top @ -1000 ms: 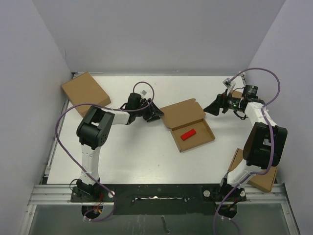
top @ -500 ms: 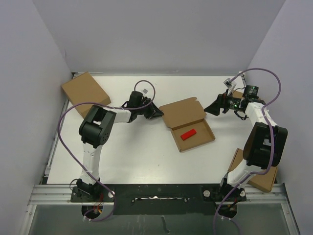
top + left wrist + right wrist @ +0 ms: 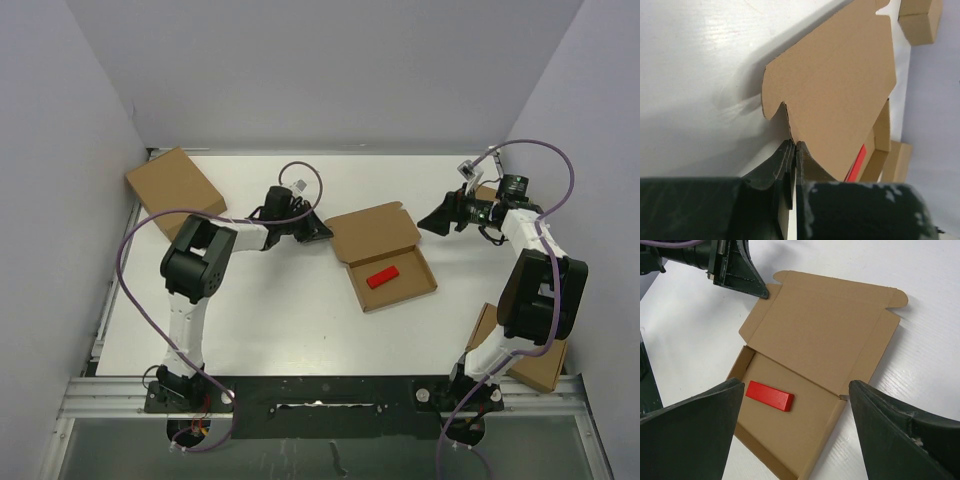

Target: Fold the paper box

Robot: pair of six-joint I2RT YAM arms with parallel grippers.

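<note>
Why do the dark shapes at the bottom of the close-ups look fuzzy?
Left wrist view: the left gripper is too close, out of focus; right wrist view: the right gripper blurs too, but the paper box and red block look sharp.

Top: overhead from near edge, whole white table (image 3: 270, 320).
Left wrist: low, hard against open brown cardboard box (image 3: 835, 90).
Right wrist: near, above same box.

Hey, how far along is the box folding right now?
Done: the tray half of the paper box stands walled, with the red block inside. In hand: the left gripper is shut on the open lid's side flap; the right gripper hovers open beside the box. Left: fold the lid's flaps, close and tuck it.
</note>
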